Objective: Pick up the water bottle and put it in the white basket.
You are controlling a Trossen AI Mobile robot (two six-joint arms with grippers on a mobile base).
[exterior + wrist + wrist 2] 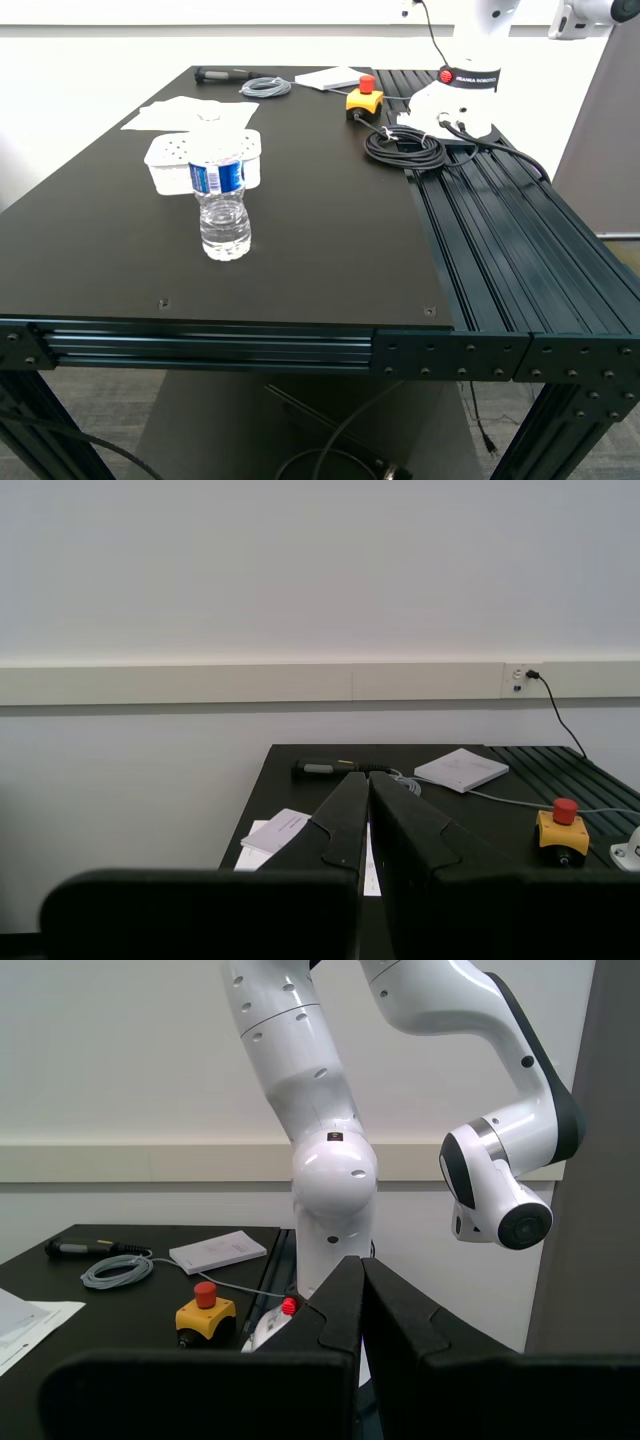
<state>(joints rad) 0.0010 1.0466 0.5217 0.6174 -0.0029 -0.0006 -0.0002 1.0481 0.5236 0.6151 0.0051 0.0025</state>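
A small clear plastic water bottle (222, 196) with a white cap, ribbed body and blue-and-white label band stands upright on a black table (330, 240). It holds a little water at the bottom. Just behind the bottle, farther from the table's near edge, sits the low white plastic basket (177, 160) with rows of small holes on its flat face; whether the two touch cannot be told. Beyond the basket lie flat white paper sheets (175, 113).

Farther back from the bottle are a dark handheld tool (224, 74), a coiled grey cable (265, 87) and a white booklet (330, 78). A yellow box with a red emergency-stop button (365, 98) sits beside a coil of black cable (404, 146), next to the white base of another robot arm (455, 103).

My first gripper (368, 780) is raised above the table, its two black fingers pressed together with nothing between them. It faces a white wall, with the papers, tool and booklet beyond its tips.

My second gripper (361, 1265) is likewise clenched on nothing, looking toward the white robot arm, the yellow box and the grey cable coil. Neither gripper appears in the exterior view.
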